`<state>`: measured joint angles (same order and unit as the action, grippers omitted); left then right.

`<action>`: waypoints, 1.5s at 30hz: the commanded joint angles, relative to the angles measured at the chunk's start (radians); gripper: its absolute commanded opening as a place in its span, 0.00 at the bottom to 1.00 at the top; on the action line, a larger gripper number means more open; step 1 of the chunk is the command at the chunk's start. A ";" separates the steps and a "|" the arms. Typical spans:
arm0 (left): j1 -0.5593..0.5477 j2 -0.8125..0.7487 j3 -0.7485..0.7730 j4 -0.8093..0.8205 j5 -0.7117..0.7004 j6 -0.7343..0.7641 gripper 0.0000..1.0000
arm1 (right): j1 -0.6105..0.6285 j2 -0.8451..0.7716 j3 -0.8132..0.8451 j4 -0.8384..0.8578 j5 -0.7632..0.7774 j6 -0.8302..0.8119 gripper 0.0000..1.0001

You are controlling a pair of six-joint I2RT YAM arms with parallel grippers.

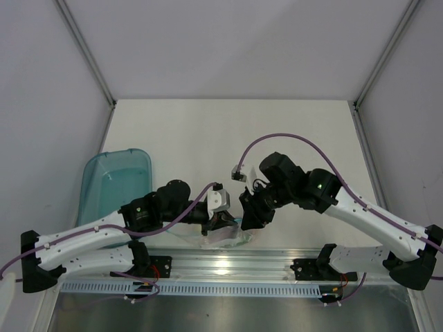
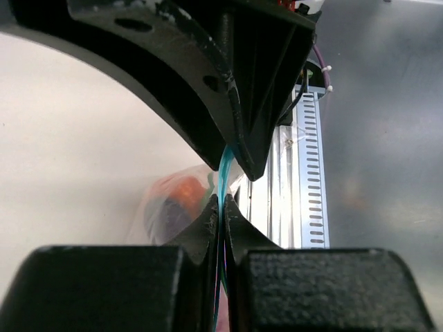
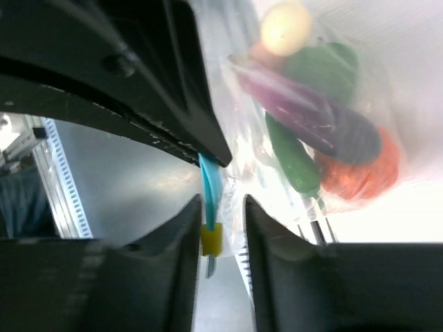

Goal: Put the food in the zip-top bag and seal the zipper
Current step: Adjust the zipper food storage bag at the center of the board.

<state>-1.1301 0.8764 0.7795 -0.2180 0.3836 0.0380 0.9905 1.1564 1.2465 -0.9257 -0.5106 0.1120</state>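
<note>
My left claw is pinched tight on the zipper, with the blue strip squeezed between its tips. My right claw stands a little open around the same strip, just beside the left one; a small yellow tab sits in the gap between its fingers. The bag hangs from the strip at the near edge of the worktop, between my two claws. Inside it I see a cream egg, a green pepper, a purple eggplant, a slim green pod and an orange fruit, all bunched together. A teal tray lies off to my left.
</note>
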 commanded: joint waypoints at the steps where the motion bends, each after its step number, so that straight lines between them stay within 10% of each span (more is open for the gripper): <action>1: -0.005 -0.011 0.003 -0.012 -0.043 -0.029 0.01 | -0.007 -0.014 0.019 0.020 0.075 0.009 0.36; 32: 0.167 0.001 0.027 0.126 0.228 -0.405 0.01 | -0.053 -0.371 -0.391 0.591 0.213 0.192 0.36; 45: 0.233 -0.042 -0.031 0.212 0.293 -0.506 0.01 | -0.078 -0.446 -0.512 0.748 0.032 0.227 0.27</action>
<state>-0.9119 0.8539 0.7620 -0.0925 0.6277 -0.4160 0.9195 0.7288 0.7521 -0.2749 -0.4297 0.3225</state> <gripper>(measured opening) 0.007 0.281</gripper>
